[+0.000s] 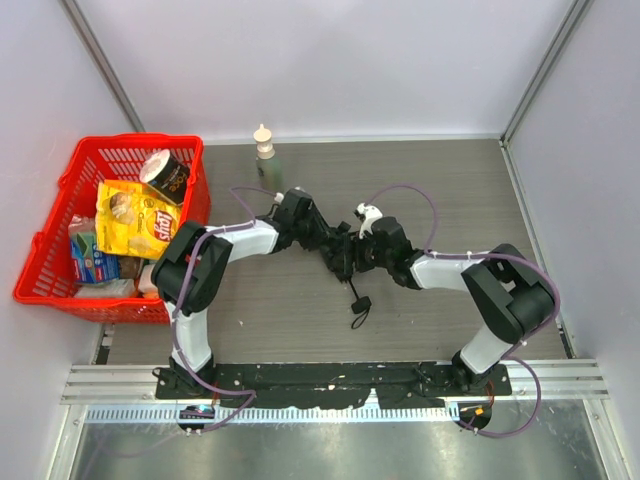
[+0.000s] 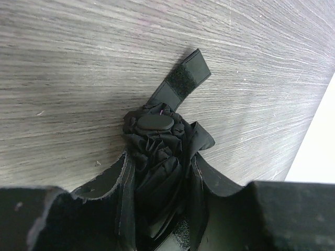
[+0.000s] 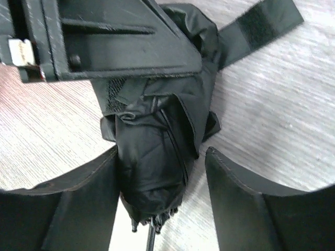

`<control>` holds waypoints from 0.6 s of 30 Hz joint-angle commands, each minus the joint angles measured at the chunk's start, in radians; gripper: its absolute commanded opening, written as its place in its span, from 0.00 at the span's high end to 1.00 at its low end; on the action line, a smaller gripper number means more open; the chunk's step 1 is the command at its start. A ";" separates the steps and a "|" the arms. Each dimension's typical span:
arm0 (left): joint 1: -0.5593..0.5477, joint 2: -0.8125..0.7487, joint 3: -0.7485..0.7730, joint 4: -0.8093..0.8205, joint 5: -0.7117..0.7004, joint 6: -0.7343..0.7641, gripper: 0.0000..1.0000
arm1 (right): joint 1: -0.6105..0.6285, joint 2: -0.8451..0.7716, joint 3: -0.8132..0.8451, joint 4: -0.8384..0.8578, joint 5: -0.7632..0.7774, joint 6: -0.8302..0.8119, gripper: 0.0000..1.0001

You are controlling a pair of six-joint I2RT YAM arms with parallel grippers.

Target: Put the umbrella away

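The black umbrella (image 3: 152,167) lies folded on the wooden table, bunched into a thick roll. Its thin shaft and small handle (image 1: 359,304) stick out toward the near edge. My left gripper (image 2: 161,162) is shut on the umbrella's crumpled fabric just behind the tip cap (image 2: 154,121). The velcro strap (image 2: 183,81) lies loose on the table beyond it. My right gripper (image 3: 162,154) straddles the roll's other end and is open: one finger touches the fabric, the other stands apart with table showing between. In the top view both grippers meet at mid-table, left (image 1: 318,238) and right (image 1: 352,256).
A red basket (image 1: 60,190) at the far left holds a yellow snack bag (image 1: 135,218), a dark cup (image 1: 165,175) and other packets. A small bottle (image 1: 264,143) stands at the back edge. Walls close in the table at the back and on both sides.
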 commanded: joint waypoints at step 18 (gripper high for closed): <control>-0.015 -0.054 -0.039 -0.042 -0.085 -0.074 1.00 | 0.107 0.059 0.193 -0.176 0.228 -0.149 0.23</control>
